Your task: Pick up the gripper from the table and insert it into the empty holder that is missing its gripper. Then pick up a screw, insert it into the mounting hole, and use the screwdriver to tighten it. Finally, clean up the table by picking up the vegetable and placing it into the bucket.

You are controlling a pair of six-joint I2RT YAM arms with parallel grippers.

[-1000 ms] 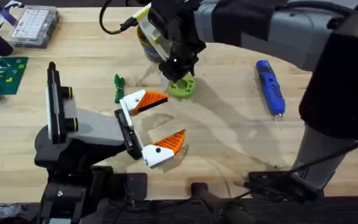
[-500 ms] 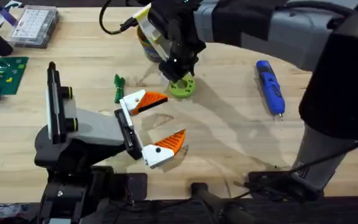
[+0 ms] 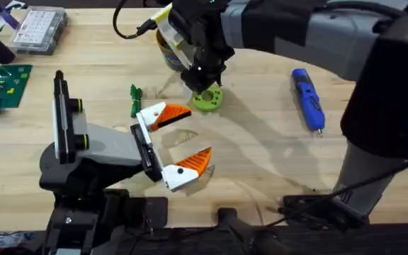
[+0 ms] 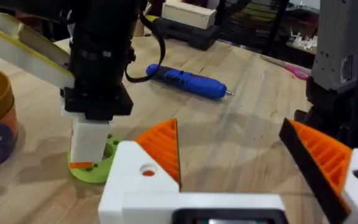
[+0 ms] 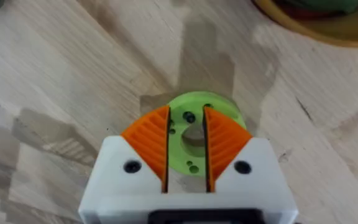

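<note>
My right gripper (image 3: 204, 79) hangs straight over the flat lime-green ring (image 3: 208, 99), its orange pads (image 5: 151, 138) drawn in to a narrow slit. Through that slit I see the ring (image 5: 194, 106) and its holes, and nothing is held. The left wrist view shows the right gripper's white fingers (image 4: 89, 142) resting on the ring (image 4: 107, 169). My left gripper (image 3: 179, 142) is held open above the table in front of the ring. The blue screwdriver (image 3: 307, 99) lies to the right. The bucket (image 3: 163, 48) stands behind the right arm, partly hidden. A small green vegetable (image 3: 134, 100) lies left of the ring.
A clear parts box (image 3: 40, 29) sits at the far left corner, with a green circuit board (image 3: 3, 85) in front of it. The right arm's grey body spans the right side of the table above the screwdriver (image 4: 188, 81).
</note>
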